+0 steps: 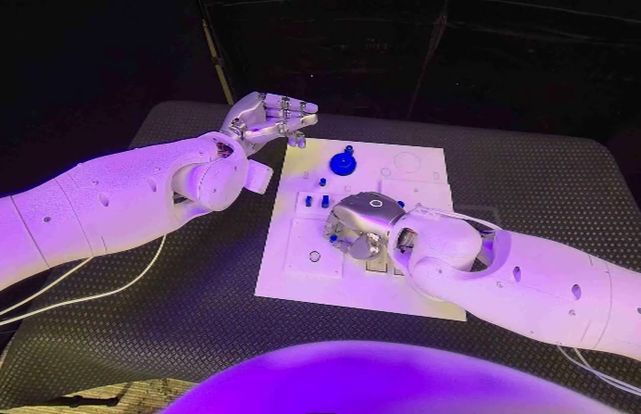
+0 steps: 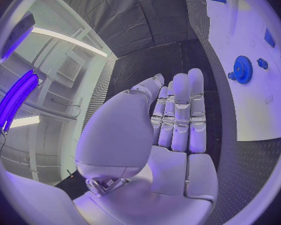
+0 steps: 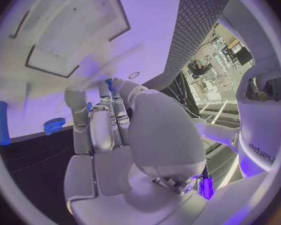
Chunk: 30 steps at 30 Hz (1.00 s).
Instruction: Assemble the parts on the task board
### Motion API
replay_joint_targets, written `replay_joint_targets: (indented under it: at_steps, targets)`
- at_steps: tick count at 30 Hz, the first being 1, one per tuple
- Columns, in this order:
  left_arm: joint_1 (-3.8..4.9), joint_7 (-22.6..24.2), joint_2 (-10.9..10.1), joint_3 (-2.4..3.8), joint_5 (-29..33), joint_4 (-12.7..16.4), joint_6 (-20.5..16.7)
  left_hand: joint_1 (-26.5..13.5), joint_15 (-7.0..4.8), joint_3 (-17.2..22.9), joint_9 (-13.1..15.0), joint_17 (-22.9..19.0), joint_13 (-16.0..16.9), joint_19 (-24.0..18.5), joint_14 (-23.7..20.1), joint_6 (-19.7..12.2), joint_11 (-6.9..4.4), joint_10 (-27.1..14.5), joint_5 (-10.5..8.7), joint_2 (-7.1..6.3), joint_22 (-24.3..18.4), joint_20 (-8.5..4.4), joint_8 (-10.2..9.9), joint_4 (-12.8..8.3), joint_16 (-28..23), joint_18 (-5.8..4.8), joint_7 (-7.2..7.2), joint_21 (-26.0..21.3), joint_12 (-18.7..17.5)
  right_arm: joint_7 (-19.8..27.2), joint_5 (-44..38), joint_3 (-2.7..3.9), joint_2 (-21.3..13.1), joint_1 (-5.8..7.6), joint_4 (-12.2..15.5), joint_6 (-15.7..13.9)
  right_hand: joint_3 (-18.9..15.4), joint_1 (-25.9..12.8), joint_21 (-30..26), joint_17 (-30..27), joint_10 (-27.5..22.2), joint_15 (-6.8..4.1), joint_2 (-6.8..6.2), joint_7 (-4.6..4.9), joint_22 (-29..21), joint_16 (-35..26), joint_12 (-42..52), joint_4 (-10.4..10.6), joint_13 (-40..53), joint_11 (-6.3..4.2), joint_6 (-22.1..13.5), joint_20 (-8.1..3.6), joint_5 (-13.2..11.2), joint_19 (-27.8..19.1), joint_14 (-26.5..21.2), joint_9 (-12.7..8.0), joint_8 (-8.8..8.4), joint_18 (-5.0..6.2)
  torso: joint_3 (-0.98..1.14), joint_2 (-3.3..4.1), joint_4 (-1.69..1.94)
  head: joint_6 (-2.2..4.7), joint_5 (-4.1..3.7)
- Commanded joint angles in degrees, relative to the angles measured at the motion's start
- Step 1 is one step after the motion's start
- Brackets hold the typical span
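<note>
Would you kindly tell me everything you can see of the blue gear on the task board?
The blue gear is a small toothed disc, plastic by its look, lying flat on the far part of the white task board. A blue knob stands at its centre, and a smaller blue piece lies close beside it. The left wrist view shows its teeth and hub plainly. Neither hand touches it: the left hand is off the board's far left corner, the right hand nearer, over the board's middle.

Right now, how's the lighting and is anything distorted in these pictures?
Head view: purple light washes the task board and both arms, and the room behind is black. Left wrist view: fisheye bends the board's edge; bright strip lights glare beside the left hand. Right wrist view: the right hand looms large, the board curving behind it.
</note>
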Motion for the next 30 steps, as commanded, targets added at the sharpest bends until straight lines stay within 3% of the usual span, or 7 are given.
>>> replay_joint_targets:
  at_steps: [1, 5, 12, 21, 22, 27, 30]
  targets:
    - [0.08, 0.48, 0.11, 0.06, 0.25, 0.03, 0.75, -0.09, 0.06, -0.32, -0.08, -0.05, -0.07, -0.34, -0.47, 0.11, 0.14, -0.45, -0.2, 0.37, -0.05, 0.02, -0.24, -0.06, -0.26, 0.71, 0.32, -0.28, 0.14, -0.15, -0.23, -0.29, -0.02, -0.23, -0.21, -0.77, -0.92, -1.39, -1.0, -0.86, -3.54, 1.09, -0.73, 0.4, -1.36, -0.48, -1.72, -0.03, -0.95, 0.69, -3.36, 0.6, 0.38, -1.09, 2.23, -0.26, -1.01, 0.08, 0.03, -0.04, -0.04, 0.01, 0.03]
    - [0.08, 0.45, 0.11, 0.06, 0.25, 0.01, 0.83, -0.11, 0.07, -0.33, -0.08, -0.07, -0.07, -0.33, -0.47, 0.07, 0.16, -0.49, -0.2, 0.38, -0.08, 0.03, -0.26, -0.06, -0.29, 0.71, 0.34, -0.33, 0.15, 0.24, -0.24, -0.3, -0.26, -0.23, 0.0, -3.2, -1.7, -1.68, -2.03, -1.86, -6.61, 1.43, -1.3, 0.32, -3.07, -1.02, -2.26, -0.35, -0.97, 1.13, -5.98, 1.09, 0.29, -2.21, 1.88, -0.16, -0.91, 0.43, 0.04, -0.01, -0.04, 0.01, -0.02]
    - [0.08, 0.42, 0.08, 0.06, 0.25, -0.05, 0.93, -0.11, 0.07, -0.33, -0.08, -0.07, -0.07, -0.33, -0.47, 0.07, 0.16, -0.49, -0.2, 0.38, -0.08, 0.03, -0.26, -0.06, -0.29, 0.71, 0.34, -0.33, 0.15, 1.16, -0.24, -0.29, -1.89, -0.25, 1.48, -6.96, -2.19, -1.71, -2.47, -2.2, -7.57, 1.53, -1.32, 0.43, -3.78, -1.18, -1.96, -0.53, -0.88, 1.27, -6.06, 1.25, 0.29, -2.67, 1.76, -0.01, -0.66, 0.56, 0.08, -0.03, -0.06, 0.01, -0.05]
    - [0.05, 0.41, -0.02, 0.06, 0.25, -0.2, 1.09, -0.11, 0.07, -0.33, -0.08, -0.07, -0.07, -0.33, -0.47, 0.07, 0.16, -0.49, -0.2, 0.38, -0.08, 0.03, -0.26, -0.06, -0.29, 0.71, 0.34, -0.33, 0.15, 1.5, 0.56, -0.04, -7.58, -0.25, 6.72, -11.4, -2.79, -1.88, -2.33, -2.5, -7.23, 1.52, -1.36, 0.41, -3.44, -1.29, -0.83, -0.6, -0.67, 1.19, -5.46, 1.31, 0.37, -2.38, 1.68, 0.13, -0.39, 0.52, 0.1, -0.08, -0.14, 0.01, -0.26]
    - [0.04, 0.42, -0.05, 0.06, 0.25, -0.22, 1.1, -0.11, 0.07, -0.33, -0.08, -0.07, -0.07, -0.33, -0.47, 0.07, 0.16, -0.49, -0.2, 0.38, -0.08, 0.03, -0.26, -0.06, -0.29, 0.71, 0.34, -0.33, 0.15, 0.94, 0.69, 0.42, -8.47, -0.24, 7.34, -11.56, -2.96, -1.99, -2.32, -2.59, -7.22, 1.49, -1.44, 0.3, -3.42, -1.33, -0.65, -0.57, -0.66, 1.13, -5.44, 1.3, 0.35, -2.35, 1.66, 0.13, -0.4, 0.53, 0.07, -0.1, -0.14, 0.01, -0.42]
    - [-0.04, 0.46, -0.17, 0.05, 0.29, -0.27, 1.17, -0.11, 0.07, -0.33, -0.08, -0.07, -0.07, -0.33, -0.47, 0.07, 0.16, -0.49, -0.2, 0.38, -0.08, 0.03, -0.26, -0.06, -0.29, 0.71, 0.34, -0.33, 0.15, -2.96, 1.42, 4.22, -12.68, -0.16, 8.75, -10.1, -4.16, -2.67, -2.35, -2.7, -7.59, 1.37, -2.12, 0.02, -3.34, -1.32, 0.16, -0.27, -0.68, 0.93, -5.38, 1.23, -0.04, -2.19, 1.66, 0.11, -0.48, 0.51, 0.01, -0.14, -0.21, 0.12, -1.01]
    - [-0.07, 0.48, -0.15, 0.05, 0.55, -0.27, 1.24, -0.11, 0.07, -0.33, -0.08, -0.07, -0.07, -0.33, -0.47, 0.07, 0.16, -0.49, -0.2, 0.38, -0.08, 0.03, -0.26, -0.06, -0.29, 0.71, 0.34, -0.33, 0.15, -4.72, 1.6, 5.73, -14.59, 0.14, 8.61, -7.21, -5.81, -2.7, -2.73, -2.9, -8.88, 1.27, -2.48, -0.3, -3.78, -1.36, 0.82, -0.02, -0.74, 0.81, -5.66, 1.14, -2.17, -2.31, 1.64, 0.06, -0.62, 0.54, 0.0, -0.17, -0.21, 0.39, -1.28]
